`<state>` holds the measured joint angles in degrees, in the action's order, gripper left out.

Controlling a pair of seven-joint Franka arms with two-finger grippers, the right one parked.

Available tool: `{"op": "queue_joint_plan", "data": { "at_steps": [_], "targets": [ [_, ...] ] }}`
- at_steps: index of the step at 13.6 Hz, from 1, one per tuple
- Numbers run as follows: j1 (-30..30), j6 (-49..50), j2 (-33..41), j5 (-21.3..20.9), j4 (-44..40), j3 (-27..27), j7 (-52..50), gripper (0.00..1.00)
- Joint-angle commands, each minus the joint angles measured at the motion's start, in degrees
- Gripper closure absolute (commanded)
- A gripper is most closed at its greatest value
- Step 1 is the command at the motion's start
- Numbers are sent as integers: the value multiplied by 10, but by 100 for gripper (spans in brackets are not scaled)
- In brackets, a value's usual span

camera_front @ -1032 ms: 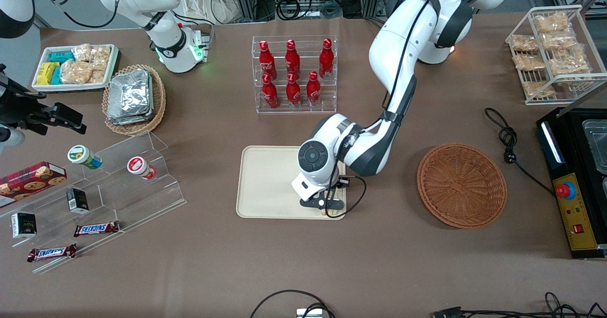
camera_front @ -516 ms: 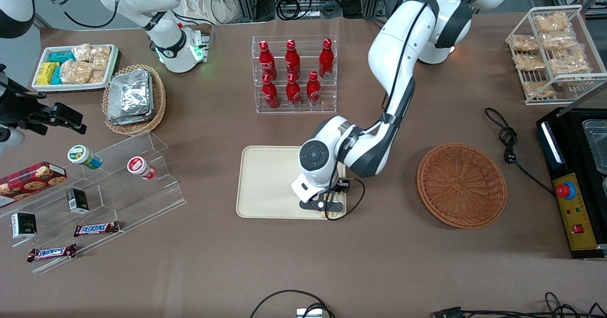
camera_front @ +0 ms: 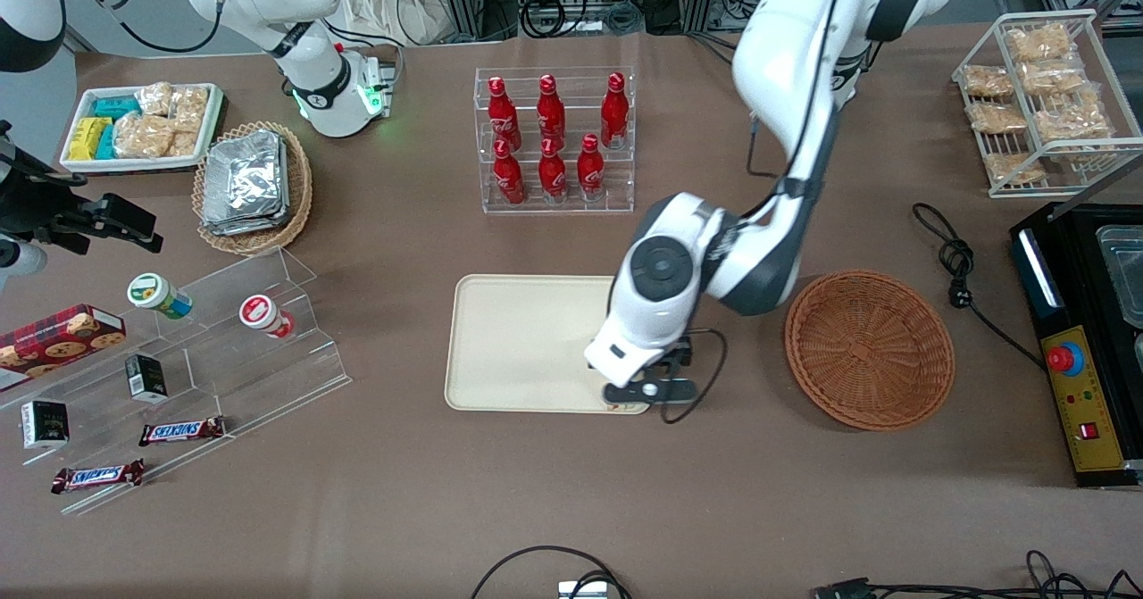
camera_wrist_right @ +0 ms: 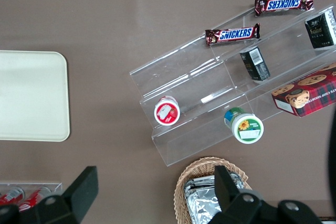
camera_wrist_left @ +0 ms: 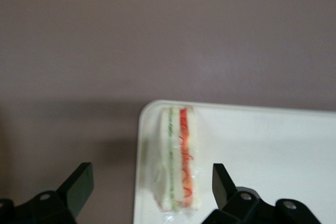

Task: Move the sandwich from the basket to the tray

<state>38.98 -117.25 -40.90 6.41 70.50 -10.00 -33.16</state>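
The sandwich [camera_wrist_left: 178, 163], a wrapped wedge with green and red-orange filling, lies on the corner of the cream tray [camera_wrist_left: 262, 150] nearest the front camera and the basket. My left gripper [camera_wrist_left: 149, 177] is open above it, with one black finger [camera_wrist_left: 79, 184] on either side and neither touching it. In the front view the gripper [camera_front: 649, 392] hovers over that tray [camera_front: 518, 340] corner and hides the sandwich. The reddish-brown woven basket [camera_front: 871, 349] sits empty toward the working arm's end.
A clear rack of red bottles [camera_front: 555, 139] stands farther from the front camera than the tray. A clear stepped shelf with snacks [camera_front: 241, 331] lies toward the parked arm's end. A black cable [camera_front: 955, 260] and a black machine [camera_front: 1085, 340] lie past the basket.
The left arm has risen and swung a little toward the basket, and the gripper now sits higher over the tray corner. The sandwich stays on the tray.
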Motion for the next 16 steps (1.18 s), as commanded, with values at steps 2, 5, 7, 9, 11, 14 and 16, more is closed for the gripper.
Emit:
{"op": "queue_joint_plan", "data": {
  "at_steps": [2,5,7,9,11,14,16],
  "targets": [
    [-63,-4,142,7,108,-6,64,0],
    [-147,90,208,10,123,-2,119,0],
    [-210,135,245,9,141,23,126,0],
    [-247,138,288,3,186,36,150,0],
    [-314,138,338,-15,241,92,156,0],
    [-383,138,424,-47,323,172,154,0],
    [-416,137,471,-47,359,199,158,0]
  ]
}}
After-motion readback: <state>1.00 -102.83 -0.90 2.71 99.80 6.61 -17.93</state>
